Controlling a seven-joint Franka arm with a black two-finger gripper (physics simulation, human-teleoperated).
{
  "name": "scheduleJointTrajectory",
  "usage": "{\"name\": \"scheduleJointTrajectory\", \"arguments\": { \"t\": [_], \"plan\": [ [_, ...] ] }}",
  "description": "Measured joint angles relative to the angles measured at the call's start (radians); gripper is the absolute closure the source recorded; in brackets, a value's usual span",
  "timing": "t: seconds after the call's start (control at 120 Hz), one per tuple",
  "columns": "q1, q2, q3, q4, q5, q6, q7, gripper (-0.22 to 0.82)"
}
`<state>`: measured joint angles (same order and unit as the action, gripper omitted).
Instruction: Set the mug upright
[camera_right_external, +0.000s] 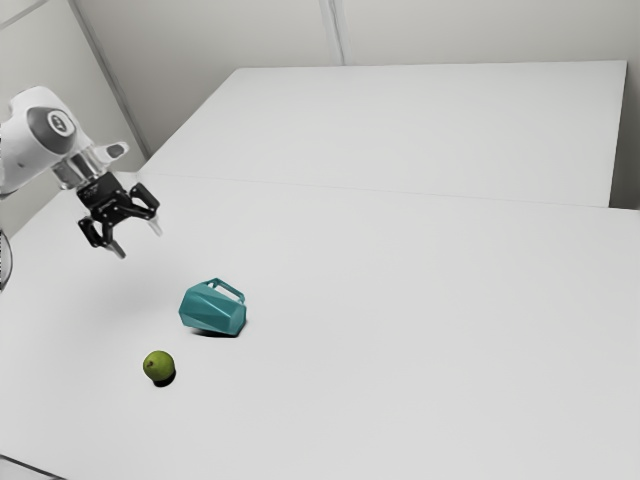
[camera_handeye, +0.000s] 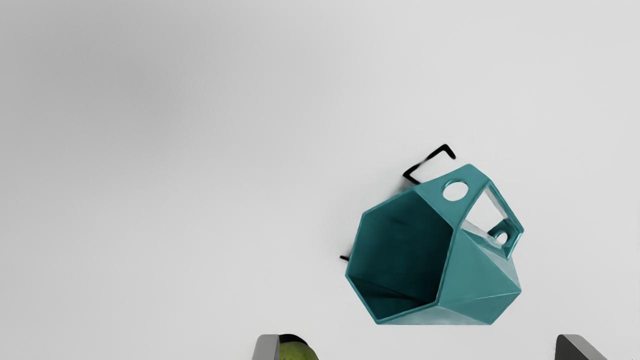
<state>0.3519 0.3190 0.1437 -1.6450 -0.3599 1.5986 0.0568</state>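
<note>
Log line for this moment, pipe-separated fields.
mug: on its side | gripper: open, raised, not touching mug | green fruit: near mug, not touching | task: mug not yet upright

The exterior view looks from beside my arm (camera_right_external: 28, 145), set well back and high, facing down and across the white table (camera_right_external: 400, 320) toward a pale wall (camera_right_external: 480, 30); it takes in my claw (camera_right_external: 138, 241) at its left. The wrist view looks from my own hand, much nearer, facing down at the tabletop past my fingers (camera_handeye: 266, 349). Both share the teal mug (camera_right_external: 213, 312), the table around it and the green fruit (camera_right_external: 158, 365), cut by the wrist view's edge.
</note>
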Motion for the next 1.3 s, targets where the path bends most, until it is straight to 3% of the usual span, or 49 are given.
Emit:
{"name": "scheduleJointTrajectory", "arguments": {
  "t": [0.325,0.733,1.05,1.1,1.217,1.3],
  "plan": [
    [0.004,0.124,0.012,-0.016,-0.169,-0.019,0.023,0.00],
    [0.000,0.153,0.011,-0.120,-0.312,-0.050,0.034,0.00],
    [-0.008,0.188,-0.036,-0.126,-0.389,-0.041,0.033,0.01],
    [-0.008,0.189,-0.038,-0.125,-0.395,-0.040,0.033,0.07],
    [-0.009,0.188,-0.039,-0.122,-0.395,-0.040,0.033,0.38],
    [-0.010,0.188,-0.040,-0.120,-0.395,-0.040,0.033,0.54]
  ]
}}
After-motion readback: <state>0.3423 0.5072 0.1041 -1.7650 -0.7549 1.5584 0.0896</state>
